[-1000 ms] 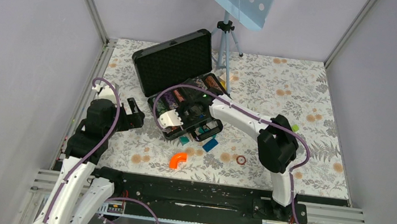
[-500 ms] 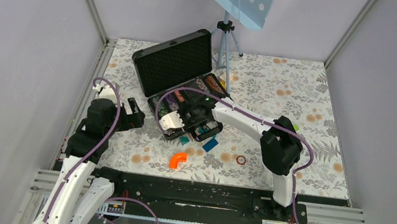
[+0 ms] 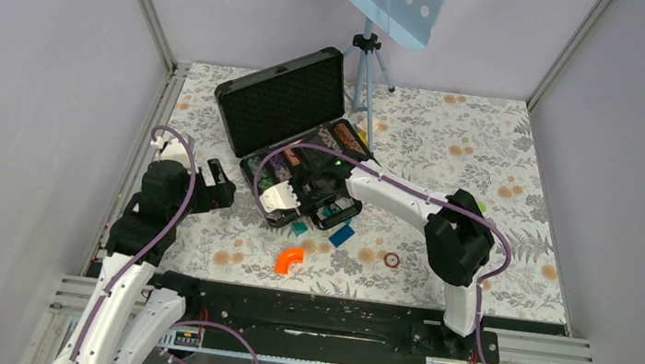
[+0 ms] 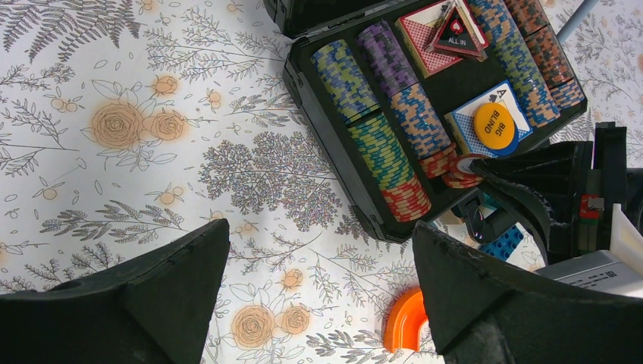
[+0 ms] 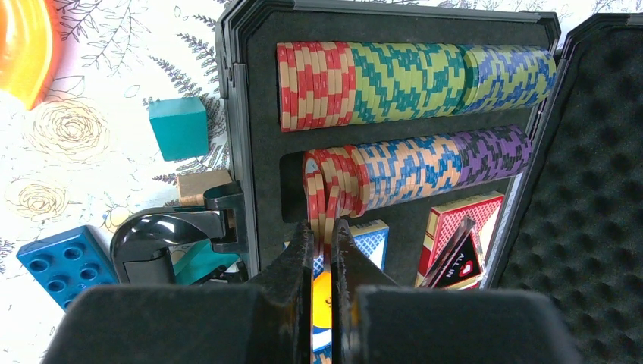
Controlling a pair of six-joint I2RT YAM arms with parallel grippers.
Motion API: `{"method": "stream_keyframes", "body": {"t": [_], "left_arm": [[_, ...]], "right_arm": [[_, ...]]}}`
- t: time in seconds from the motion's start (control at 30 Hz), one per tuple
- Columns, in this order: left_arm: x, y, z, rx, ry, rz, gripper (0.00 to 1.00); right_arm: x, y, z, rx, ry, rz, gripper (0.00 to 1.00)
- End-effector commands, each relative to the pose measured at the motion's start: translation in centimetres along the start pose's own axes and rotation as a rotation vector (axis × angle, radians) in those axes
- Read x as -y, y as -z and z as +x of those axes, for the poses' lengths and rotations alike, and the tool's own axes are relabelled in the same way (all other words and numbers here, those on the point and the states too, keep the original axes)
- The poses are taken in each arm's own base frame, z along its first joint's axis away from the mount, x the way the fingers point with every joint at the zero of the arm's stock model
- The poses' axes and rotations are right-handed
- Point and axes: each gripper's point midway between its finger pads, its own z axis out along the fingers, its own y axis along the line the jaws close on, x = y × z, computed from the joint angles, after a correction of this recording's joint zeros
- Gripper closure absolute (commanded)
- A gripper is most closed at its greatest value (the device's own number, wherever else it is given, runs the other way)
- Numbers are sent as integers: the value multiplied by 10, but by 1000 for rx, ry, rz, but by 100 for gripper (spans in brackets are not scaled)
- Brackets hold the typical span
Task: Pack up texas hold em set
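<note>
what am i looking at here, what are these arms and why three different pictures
Two robot arms stand at the near edge of a table. One camera looks down from above; two sit on the wrists, each showing its own gripper. On the table: an open black case of poker chips and card decks, an orange curved piece, a blue block, a loose chip. The left gripper is open, empty. The right gripper is shut, seemingly on a red chip at a row's end.

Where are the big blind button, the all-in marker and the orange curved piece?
big blind button (image 4: 494,127), left wrist view, yellow face centre
all-in marker (image 4: 457,36), left wrist view, dark triangular face
orange curved piece (image 3: 288,256), top external view, middle of bend
</note>
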Motion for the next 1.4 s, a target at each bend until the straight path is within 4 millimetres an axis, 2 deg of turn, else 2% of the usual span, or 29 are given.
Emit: {"method": "stream_keyframes", "body": {"t": [0.0,0.47,0.7,0.9,1.13,1.37], "left_arm": [[6,-4,-11,46,-10,33,10],[6,-3,-12,50,-9,34,10],[7,-3,-12,51,-9,36,10],[7,-3,-12,49,-9,35,10],[6,-3,-12,51,-9,32,10],[6,-3,-12,52,-9,33,10]], "right_arm": [[-4,8,-1,-16,-8,6,100],[-8,13,-2,-9,-12,5,100],[-12,6,1,-13,-15,-9,100],[1,0,1,-8,-18,41,100],[26,-5,4,-27,-2,134,100],[19,-16,5,-13,-14,106,100]]}}
